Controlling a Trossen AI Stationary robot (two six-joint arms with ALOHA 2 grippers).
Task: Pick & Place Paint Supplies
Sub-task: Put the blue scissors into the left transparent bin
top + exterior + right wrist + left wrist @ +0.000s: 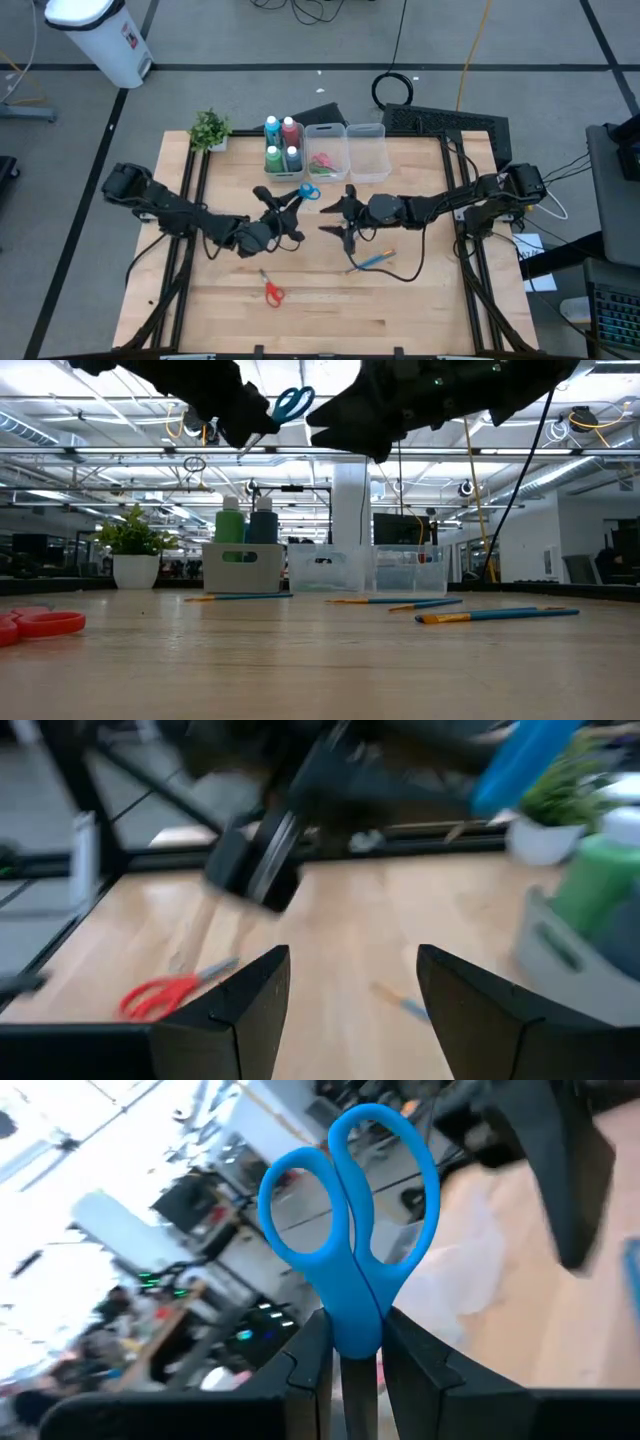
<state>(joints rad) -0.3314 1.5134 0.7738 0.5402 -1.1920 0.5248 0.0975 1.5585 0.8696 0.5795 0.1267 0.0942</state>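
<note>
the left gripper (292, 207) is up off the table near the middle, pinching the blue scissors (350, 1245) right at the pivot, so the two smooth plastic finger loops stick out past its flat dark fingers (305, 1370) (the blades are hidden down between them, can't see those). from the table-level camera the blue loops hang high in the air above the bins. the right gripper (338, 217) hovers just beside it, facing it, with its chunky angular fingers (245, 1010) spread apart and nothing between them. the table (330, 300) is pale wood planks with a visible grain. at the far edge sit three plastic bins in a row: the left bin (283, 170) holds four little paint bottles (281, 143) standing upright with rounded caps, two green, one blue, one pinkish red as far as i can tell; the middle bin (326, 135) has something pink and green lying in it, looks like scissors; the right bin (367, 135) i can't make out any contents in. a small leafy potted plant (210, 128) in a white pot stands just beside the bottle bin. the red scissors (272, 291) lie flat near the front of the table, well apart from the bins. thin brushes (370, 261) with blue and orange handles lie loose on the wood under the right arm.
</note>
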